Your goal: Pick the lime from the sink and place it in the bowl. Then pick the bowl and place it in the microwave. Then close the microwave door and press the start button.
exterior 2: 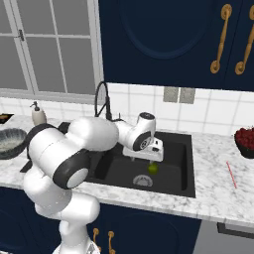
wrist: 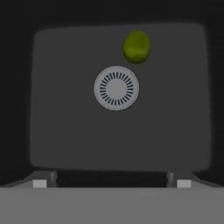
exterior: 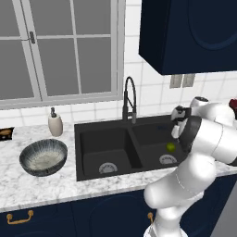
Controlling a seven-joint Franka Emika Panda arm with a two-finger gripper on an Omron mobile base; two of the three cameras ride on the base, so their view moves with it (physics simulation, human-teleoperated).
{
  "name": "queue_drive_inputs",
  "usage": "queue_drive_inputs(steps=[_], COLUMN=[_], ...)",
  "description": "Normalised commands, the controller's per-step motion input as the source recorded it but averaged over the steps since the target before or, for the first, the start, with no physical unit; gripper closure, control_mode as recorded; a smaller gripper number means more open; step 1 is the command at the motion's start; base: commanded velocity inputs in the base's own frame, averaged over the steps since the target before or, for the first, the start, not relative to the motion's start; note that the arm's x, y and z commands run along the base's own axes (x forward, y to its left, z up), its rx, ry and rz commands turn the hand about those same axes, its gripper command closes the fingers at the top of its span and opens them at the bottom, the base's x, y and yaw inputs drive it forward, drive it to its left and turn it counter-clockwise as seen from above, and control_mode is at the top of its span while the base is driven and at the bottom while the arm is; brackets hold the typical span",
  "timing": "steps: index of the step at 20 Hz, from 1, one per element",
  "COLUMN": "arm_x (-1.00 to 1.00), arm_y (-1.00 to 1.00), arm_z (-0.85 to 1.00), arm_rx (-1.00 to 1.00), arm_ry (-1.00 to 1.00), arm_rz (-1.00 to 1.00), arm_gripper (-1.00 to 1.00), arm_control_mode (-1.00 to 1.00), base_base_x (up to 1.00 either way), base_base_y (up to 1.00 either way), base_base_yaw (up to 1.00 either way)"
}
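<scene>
The hand point(exterior 2: 151, 158), fingers spread wide and holding nothing, hangs over the right basin of the sink point(exterior: 88, 134). The lime point(wrist: 137, 46) lies just beyond the drain point(wrist: 116, 87), slightly off-centre below the hand.

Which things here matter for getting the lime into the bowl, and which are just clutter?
Job: lime in the sink, right basin; bowl on the counter left of it; gripper, open, above the lime.
Clutter: soap dispenser, red fruit bowl.
</scene>
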Motion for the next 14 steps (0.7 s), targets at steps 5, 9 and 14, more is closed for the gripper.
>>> queue_drive_inputs(steps=[5,9,14], arm_x=[0.6,0.67,0.6], arm_y=[-0.21,0.0,0.0], arm_z=[-0.51,-0.43,-0.48], arm_rx=[0.0,0.0,0.0], arm_ry=[0.04,0.0,0.0], arm_rz=[0.0,0.0,0.0], arm_gripper=[-1.0,-1.0,-1.0], arm_control_mode=[-1.0,-1.0,-1.0], base_base_x=[0.0,0.0,0.0], base_base_y=[0.0,0.0,0.0], base_base_yaw=[0.0,0.0,0.0])
